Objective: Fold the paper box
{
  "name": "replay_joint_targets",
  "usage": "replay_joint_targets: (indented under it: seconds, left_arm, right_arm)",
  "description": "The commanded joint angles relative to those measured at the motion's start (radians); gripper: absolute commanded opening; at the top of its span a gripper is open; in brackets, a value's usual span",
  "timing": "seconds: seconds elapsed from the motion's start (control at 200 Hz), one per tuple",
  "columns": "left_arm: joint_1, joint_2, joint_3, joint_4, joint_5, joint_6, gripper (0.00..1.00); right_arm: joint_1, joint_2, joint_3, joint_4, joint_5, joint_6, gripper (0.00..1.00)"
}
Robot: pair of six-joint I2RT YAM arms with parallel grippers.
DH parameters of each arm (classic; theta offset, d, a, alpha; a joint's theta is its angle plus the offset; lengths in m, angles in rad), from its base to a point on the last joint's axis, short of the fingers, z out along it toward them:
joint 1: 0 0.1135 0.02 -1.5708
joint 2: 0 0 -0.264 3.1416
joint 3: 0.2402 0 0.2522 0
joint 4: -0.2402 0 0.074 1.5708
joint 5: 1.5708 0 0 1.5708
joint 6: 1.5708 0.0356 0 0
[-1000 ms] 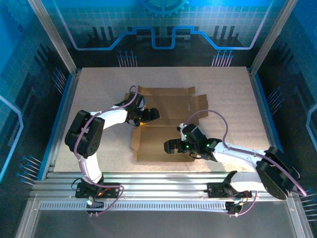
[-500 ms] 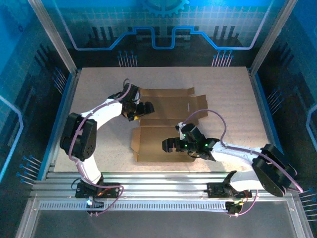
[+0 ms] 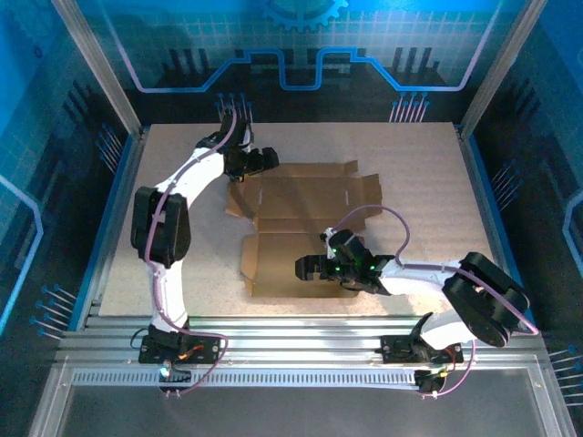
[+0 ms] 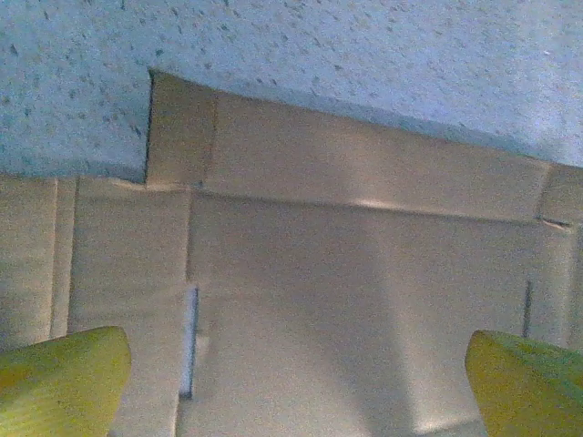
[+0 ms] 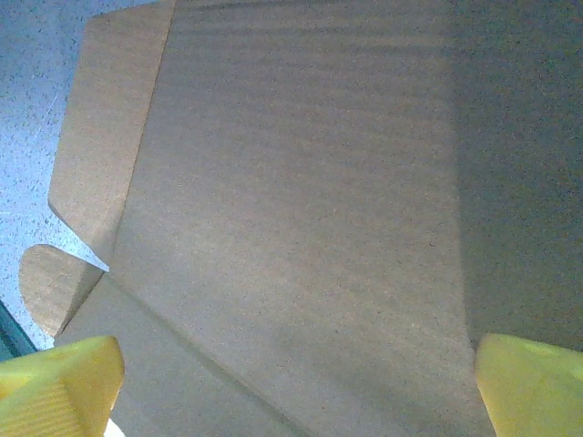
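Here, paper box, left hand spread at far-left corner, right hand spread over near panel

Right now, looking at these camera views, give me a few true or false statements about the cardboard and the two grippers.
1. The paper box lies opened out as a sheet on the table. True.
2. The right gripper is shut on a flap. False: its jaws stand open over the near panel, holding nothing.
3. The left gripper is at the sheet's far left corner. True.
4. The left gripper's jaws are closed. False: its fingers stand wide apart over the cardboard.
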Motion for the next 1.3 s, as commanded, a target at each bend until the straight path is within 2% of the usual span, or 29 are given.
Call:
replay_joint_targets:
  seconds: [0.0, 0.17, 0.295, 0.49, 0.781, 1.296]
  left_arm:
    - [0.018, 0.090, 0.118, -0.059, -0.053, 0.049, 0.97]
    - [0.024, 0.200, 0.241, -0.080, -0.098, 0.053, 0.98]
    - [0.027, 0.262, 0.305, -0.082, -0.088, 0.035, 0.98]
    - [0.029, 0.325, 0.376, -0.044, 0.028, 0.029, 0.98]
    - [0.023, 0.301, 0.338, 0.070, 0.150, 0.009, 0.95]
    - [-0.024, 0.431, 0.393, 0.109, 0.192, -0.014, 0.94]
  right_arm:
    - [0.018, 0.009, -0.028, 0.006, 0.003, 0.025, 1.00]
    - [0.025, 0.019, -0.026, 0.000, -0.005, 0.025, 1.00]
    - [0.028, 0.028, -0.025, -0.001, -0.003, 0.028, 1.00]
    - [0.031, 0.038, -0.030, 0.005, 0.000, 0.036, 1.00]
    - [0.035, 0.074, -0.024, 0.023, -0.006, 0.040, 1.00]
    - [0.039, 0.142, -0.004, 0.014, -0.036, 0.042, 1.00]
